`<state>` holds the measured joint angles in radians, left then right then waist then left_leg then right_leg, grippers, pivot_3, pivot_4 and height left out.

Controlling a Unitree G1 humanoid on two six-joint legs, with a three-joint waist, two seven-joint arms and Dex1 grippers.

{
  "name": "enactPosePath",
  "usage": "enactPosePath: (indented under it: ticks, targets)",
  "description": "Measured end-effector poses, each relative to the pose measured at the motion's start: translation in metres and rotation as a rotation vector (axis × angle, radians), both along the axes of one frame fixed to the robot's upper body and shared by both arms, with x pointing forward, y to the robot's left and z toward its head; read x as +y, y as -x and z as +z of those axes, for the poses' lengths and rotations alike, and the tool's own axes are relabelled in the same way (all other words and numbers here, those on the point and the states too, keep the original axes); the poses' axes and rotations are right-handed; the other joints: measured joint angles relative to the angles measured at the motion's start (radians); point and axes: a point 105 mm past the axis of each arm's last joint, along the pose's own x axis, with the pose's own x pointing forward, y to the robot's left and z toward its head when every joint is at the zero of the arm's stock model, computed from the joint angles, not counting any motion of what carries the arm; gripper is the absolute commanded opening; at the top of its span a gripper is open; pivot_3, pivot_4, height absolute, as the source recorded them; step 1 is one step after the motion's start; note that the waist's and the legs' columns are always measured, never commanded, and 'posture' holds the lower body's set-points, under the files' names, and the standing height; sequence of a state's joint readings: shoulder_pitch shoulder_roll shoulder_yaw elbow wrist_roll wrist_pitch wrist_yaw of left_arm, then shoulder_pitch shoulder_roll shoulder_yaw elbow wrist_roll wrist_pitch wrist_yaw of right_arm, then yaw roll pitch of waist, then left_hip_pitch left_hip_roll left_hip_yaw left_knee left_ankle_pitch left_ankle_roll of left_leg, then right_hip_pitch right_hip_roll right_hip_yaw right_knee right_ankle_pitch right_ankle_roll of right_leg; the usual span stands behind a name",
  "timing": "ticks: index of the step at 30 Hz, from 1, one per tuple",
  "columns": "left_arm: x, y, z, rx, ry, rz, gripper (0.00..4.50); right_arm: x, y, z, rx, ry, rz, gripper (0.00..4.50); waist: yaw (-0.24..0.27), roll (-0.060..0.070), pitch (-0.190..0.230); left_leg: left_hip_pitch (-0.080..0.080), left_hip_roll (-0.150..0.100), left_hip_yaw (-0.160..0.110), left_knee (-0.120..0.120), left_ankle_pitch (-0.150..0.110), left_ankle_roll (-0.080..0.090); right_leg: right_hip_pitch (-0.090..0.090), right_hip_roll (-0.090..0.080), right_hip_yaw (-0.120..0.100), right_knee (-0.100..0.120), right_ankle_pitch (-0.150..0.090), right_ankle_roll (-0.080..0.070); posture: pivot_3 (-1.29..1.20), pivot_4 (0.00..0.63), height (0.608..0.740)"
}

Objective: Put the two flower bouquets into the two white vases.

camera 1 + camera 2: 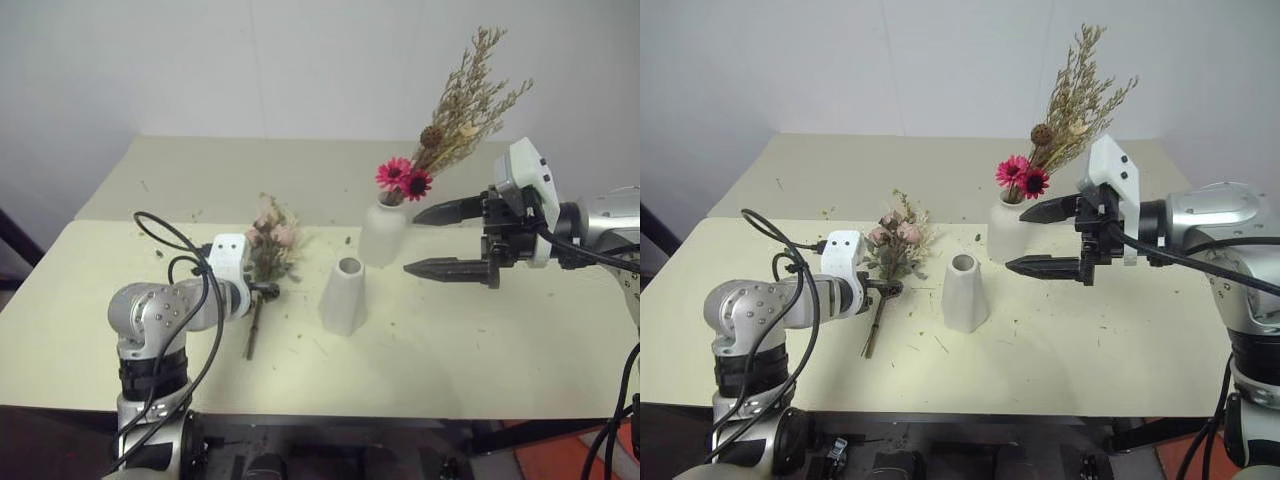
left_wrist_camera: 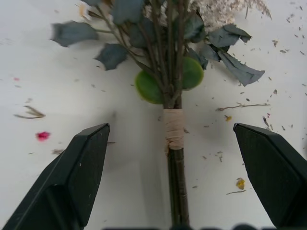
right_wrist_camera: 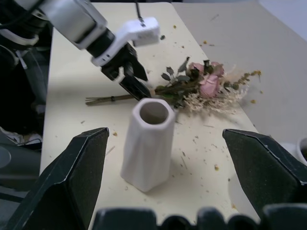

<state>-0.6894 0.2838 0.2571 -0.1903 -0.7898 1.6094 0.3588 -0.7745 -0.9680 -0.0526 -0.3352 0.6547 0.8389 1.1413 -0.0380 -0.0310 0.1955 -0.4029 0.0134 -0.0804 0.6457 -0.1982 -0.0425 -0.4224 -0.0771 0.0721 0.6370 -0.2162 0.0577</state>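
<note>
Risk of snapping or scattering the rose bouquet [image 1: 272, 245], flat on the tabletop [image 1: 480, 340] just left of the empty cone vase [image 1: 343, 296], if left pincer [image 2: 175, 143], wide open and empty astride its stems, closes off-centre.

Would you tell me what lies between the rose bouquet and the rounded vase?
The empty cone vase stands between the rose bouquet and the rounded vase, per the right eye view.
</note>
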Motion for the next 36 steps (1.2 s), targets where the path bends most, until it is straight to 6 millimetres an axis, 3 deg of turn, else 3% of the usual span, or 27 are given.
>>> enactPosePath:
  ticks: [5, 8, 20, 27, 30, 36]
  targets:
    - [-0.002, -0.009, -0.003, 0.066, 0.012, -0.002, 4.50, 0.007, 0.008, 0.002, -0.011, 0.001, 0.028, 4.47, -0.003, 0.000, 0.000, 0.000, 0.000, 0.000, 0.000, 0.000, 0.000, 0.000, 0.000, 0.000, 0.000, 0.000, 0.000, 0.00, 0.150, 0.740]
    - [-0.004, -0.013, -0.004, 0.093, 0.034, -0.016, 3.95, 0.007, 0.006, 0.002, -0.014, -0.001, 0.006, 4.50, -0.001, 0.000, 0.000, 0.000, 0.000, 0.000, 0.000, 0.000, 0.000, 0.000, 0.000, 0.000, 0.000, 0.000, 0.000, 0.00, 0.150, 0.740]
    - [-0.011, -0.023, -0.005, 0.176, 0.072, -0.028, 0.24, 0.004, 0.006, 0.002, -0.030, 0.015, -0.028, 4.50, 0.001, 0.000, 0.000, -0.001, 0.000, 0.000, 0.000, 0.000, 0.000, 0.000, 0.000, -0.001, -0.004, 0.003, -0.001, 0.00, 0.150, 0.740]
    - [-0.007, -0.027, 0.000, 0.147, 0.053, 0.018, 0.12, 0.000, 0.006, -0.002, -0.016, 0.021, -0.041, 4.50, 0.000, 0.000, 0.000, -0.002, 0.000, 0.000, 0.000, 0.000, 0.000, 0.000, 0.000, -0.001, -0.005, 0.003, -0.001, 0.00, 0.150, 0.740]
    - [-0.002, -0.034, 0.030, -0.023, 0.075, 0.043, 0.12, -0.004, 0.006, 0.002, -0.027, 0.019, -0.051, 4.50, -0.001, 0.000, 0.000, -0.003, 0.000, 0.000, -0.001, 0.000, 0.000, -0.001, 0.000, -0.001, -0.005, 0.003, -0.002, 0.00, 0.150, 0.740]
    - [0.004, -0.027, 0.127, -0.384, 0.265, -0.066, 0.12, -0.016, 0.007, 0.002, -0.030, 0.019, -0.097, 4.50, -0.001, 0.000, 0.000, -0.003, 0.000, 0.000, -0.001, 0.000, 0.000, 0.000, 0.000, -0.001, -0.006, 0.002, 0.000, 0.00, 0.150, 0.740]
